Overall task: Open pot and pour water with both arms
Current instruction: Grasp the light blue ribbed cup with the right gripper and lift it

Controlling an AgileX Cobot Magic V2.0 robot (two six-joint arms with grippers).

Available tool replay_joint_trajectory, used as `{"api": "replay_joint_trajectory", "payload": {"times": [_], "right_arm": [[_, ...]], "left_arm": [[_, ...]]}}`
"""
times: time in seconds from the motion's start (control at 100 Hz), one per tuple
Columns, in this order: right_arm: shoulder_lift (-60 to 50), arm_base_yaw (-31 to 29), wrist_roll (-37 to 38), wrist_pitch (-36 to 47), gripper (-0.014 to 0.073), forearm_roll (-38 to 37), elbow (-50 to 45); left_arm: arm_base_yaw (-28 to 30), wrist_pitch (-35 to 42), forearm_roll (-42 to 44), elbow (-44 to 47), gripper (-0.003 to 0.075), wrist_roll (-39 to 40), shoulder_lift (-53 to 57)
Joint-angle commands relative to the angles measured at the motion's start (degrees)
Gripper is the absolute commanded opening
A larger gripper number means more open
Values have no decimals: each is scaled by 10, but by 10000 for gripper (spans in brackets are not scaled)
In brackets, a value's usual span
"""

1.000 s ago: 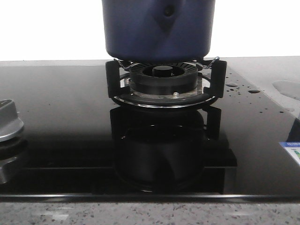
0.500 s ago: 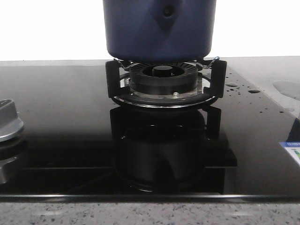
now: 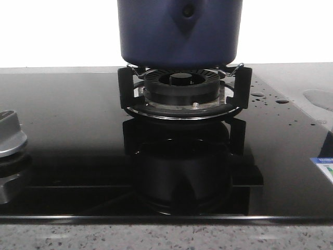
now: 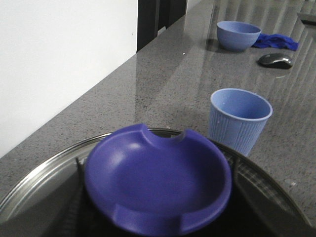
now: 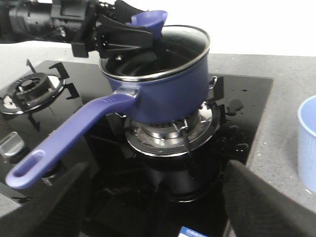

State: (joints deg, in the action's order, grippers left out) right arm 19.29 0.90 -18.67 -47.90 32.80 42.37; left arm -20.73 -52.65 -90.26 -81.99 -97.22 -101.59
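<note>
The pot (image 3: 179, 32) sits on the burner (image 3: 181, 86) grate of the black cooktop. The left tool (image 5: 129, 32) is at the pot's rim, clamped on the lid knob (image 4: 158, 180); the glass lid (image 4: 34, 190) appears to be on the pot or just above it.

Hazard: an off-centre grip on the knob may let the lid tilt or slip and strike the rim, shifting the pot on the grate.

The right tool (image 5: 158, 197) has its fingers apart and empty. It is short of the pot handle (image 5: 66, 138), which projects from the pot toward it. The cup (image 4: 239, 120) stands on the desk beside the cooktop.
</note>
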Motion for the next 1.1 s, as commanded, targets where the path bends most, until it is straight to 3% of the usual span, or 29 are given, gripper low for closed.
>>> {"api": "replay_joint_trajectory", "payload": {"times": [0.0, 0.14, 0.31, 0.45, 0.52, 0.84, 1.09], "right_arm": [[11, -3, -6, 45, 501, -1, 16], [11, -3, -6, 74, 501, -58, 16], [11, -3, 15, 152, 501, -228, 16], [11, -3, 110, 213, 501, -398, 1], [11, -3, 163, 217, 502, -444, -14], [27, -3, 187, 297, 537, -443, -125], [115, -3, 219, 407, 568, -439, -153]], "left_arm": [[-2, -25, -75, -17, 227, 11, 26], [12, -46, -106, -18, 227, 11, 46], [40, -61, -105, -18, 227, 11, 103], [56, -61, -104, -18, 227, 13, 157], [59, -61, -102, -18, 227, 16, 180], [56, -64, -100, -18, 227, 16, 241], [56, -64, -91, -18, 227, 21, 242]]}}
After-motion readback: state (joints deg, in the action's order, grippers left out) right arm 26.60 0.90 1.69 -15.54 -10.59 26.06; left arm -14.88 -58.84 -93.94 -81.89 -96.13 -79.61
